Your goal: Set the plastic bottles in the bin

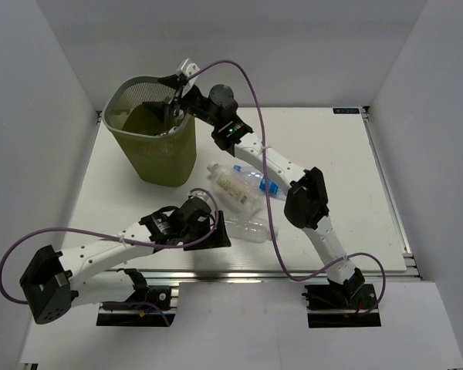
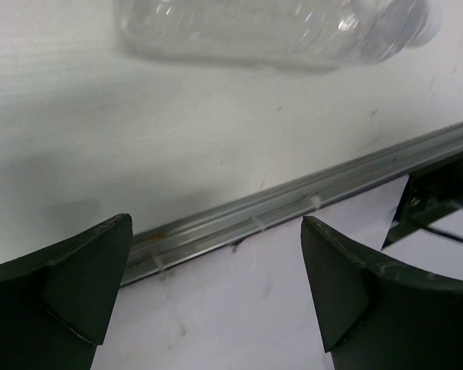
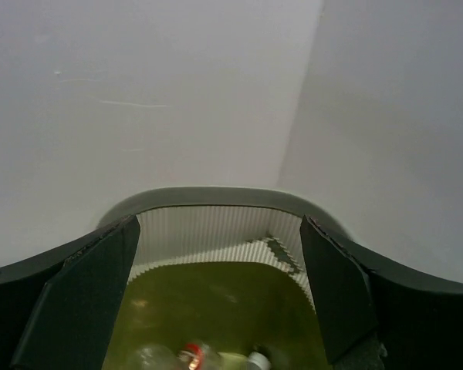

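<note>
Risk first: right pincer (image 3: 218, 227) spread wide, empty, hanging over bin (image 1: 150, 158). Could snag rim (image 3: 208, 194) on way out, tip whole thing. Left pincer (image 2: 216, 223) also apart, empty, just short of plain bottle (image 2: 270, 27) near front rail (image 2: 293, 204). Crinkly and round, so could squirt out of pinch or roll off edge.

Count: one bin, three bottles on table (image 1: 332, 193) (plain, cream-label (image 1: 233, 183), blue-label (image 1: 268, 186)), at least two down in bin, red cap (image 3: 191, 356) among them.
</note>
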You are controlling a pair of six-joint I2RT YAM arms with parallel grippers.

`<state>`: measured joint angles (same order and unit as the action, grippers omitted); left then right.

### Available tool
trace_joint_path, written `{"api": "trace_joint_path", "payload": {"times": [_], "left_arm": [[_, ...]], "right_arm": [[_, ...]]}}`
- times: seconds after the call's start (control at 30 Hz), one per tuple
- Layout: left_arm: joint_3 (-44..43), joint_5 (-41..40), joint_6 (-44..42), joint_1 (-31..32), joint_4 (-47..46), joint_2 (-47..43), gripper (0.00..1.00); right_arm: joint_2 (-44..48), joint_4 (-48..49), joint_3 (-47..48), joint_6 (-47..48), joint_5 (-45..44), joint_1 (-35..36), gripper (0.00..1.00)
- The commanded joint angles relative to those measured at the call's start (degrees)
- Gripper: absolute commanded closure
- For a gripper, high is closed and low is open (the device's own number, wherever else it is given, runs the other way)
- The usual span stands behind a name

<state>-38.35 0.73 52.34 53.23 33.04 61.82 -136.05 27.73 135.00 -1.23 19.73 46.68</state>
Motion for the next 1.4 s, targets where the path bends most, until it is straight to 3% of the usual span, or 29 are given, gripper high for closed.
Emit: {"api": "trace_joint_path", "payload": {"times": [0.0,0.1,0.17,0.2,0.23,0.3,0.37,0.4,0.47,0.6,0.8,1.03,1.1,1.37], "left_arm": [[-6.2,-4.8,3.5,0.9,-3.0,4.2,0.0],[-9.5,-6.6,10.0,0.9,-3.7,8.0,0.0],[-11.0,-7.1,13.0,1.5,-5.8,11.2,0.0],[-11.0,-7.1,16.5,2.0,-7.2,11.7,0.0],[-11.0,-7.7,18.7,2.1,-8.4,11.7,0.0],[-11.7,-9.5,23.3,2.7,-8.8,12.4,0.0],[-14.9,-12.0,30.6,3.2,-3.3,13.7,0.0],[-16.3,-12.0,32.8,3.2,-0.5,15.4,0.0],[-20.5,-12.7,39.0,3.7,5.1,17.8,0.0],[-22.6,-14.9,42.1,3.7,2.2,22.5,0.0],[-34.4,-11.8,45.0,3.7,17.7,34.7,0.0],[-30.4,-11.5,46.4,3.7,14.5,37.0,0.0],[-29.9,-12.1,46.4,3.7,14.5,38.0,0.0],[-25.3,-12.1,45.8,3.7,14.1,39.4,0.19]], "right_arm": [[12.5,-1.9,-0.6,5.8,-6.1,-2.1,0.1],[21.7,-11.7,-7.4,8.6,-10.6,-5.9,0.1],[28.7,-16.8,-14.7,7.8,-11.3,-9.9,0.22],[30.5,-24.3,-17.2,6.2,-11.5,-11.4,0.54],[39.5,-26.0,-27.8,5.5,-10.2,-15.3,0.72],[44.2,-27.6,-35.6,4.4,-9.1,-17.8,0.97],[52.6,-30.8,-50.3,5.1,-5.9,-21.8,0.89],[54.6,-31.9,-55.9,5.4,-5.1,-23.5,0.72],[61.4,-33.4,-64.2,5.4,-2.6,-25.8,0.67],[69.2,-34.7,-73.5,3.8,1.4,-29.2,0.59],[74.8,-35.6,-78.7,-0.3,4.2,-32.6,0.58],[76.5,-37.0,-80.9,-0.3,6.5,-35.0,0.55],[76.9,-37.4,-81.6,-0.7,7.1,-35.4,0.49],[77.1,-37.7,-82.8,-1.5,9.6,-36.3,0.39]]}}
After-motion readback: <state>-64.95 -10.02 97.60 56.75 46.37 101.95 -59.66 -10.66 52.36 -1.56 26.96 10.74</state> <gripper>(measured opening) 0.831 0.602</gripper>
